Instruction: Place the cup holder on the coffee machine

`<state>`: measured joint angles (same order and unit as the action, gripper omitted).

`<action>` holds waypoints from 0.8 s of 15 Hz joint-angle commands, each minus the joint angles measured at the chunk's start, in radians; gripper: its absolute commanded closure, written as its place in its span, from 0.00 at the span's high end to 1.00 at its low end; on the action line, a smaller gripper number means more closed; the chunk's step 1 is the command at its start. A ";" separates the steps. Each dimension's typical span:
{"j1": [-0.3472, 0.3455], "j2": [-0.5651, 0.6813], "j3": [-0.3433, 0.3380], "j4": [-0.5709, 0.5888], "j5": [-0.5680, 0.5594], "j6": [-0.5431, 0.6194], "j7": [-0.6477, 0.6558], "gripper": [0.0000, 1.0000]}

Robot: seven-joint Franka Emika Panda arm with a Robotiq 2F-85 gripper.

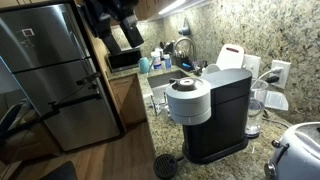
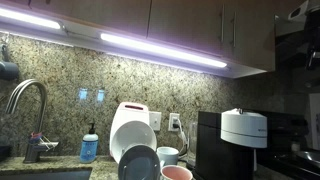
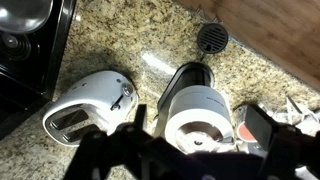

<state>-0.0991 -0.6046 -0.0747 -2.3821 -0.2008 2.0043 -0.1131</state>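
The cup holder is a small round black disc with a grille top. It lies on the granite counter near its front edge, in front of the coffee machine. That machine is a black box with a round silver-grey head and also shows in an exterior view. In the wrist view the cup holder lies beyond the machine's head. My gripper hangs high above the counter, far from both. It is open, with nothing held between its fingers.
A white-and-chrome appliance stands beside the machine. A sink with a faucet and dishes sit further along the counter. A steel fridge stands across the aisle, and a black stove borders the counter. The counter edge drops to a wood floor.
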 commanded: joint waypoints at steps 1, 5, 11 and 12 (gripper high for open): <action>0.005 0.000 -0.004 0.002 -0.002 -0.003 0.002 1.00; 0.005 0.000 -0.004 0.002 -0.002 -0.003 0.002 1.00; 0.005 0.000 -0.004 0.002 -0.002 -0.003 0.002 1.00; 0.000 0.005 0.007 0.004 -0.009 0.010 0.026 1.00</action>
<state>-0.0991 -0.6046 -0.0747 -2.3821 -0.2008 2.0043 -0.1131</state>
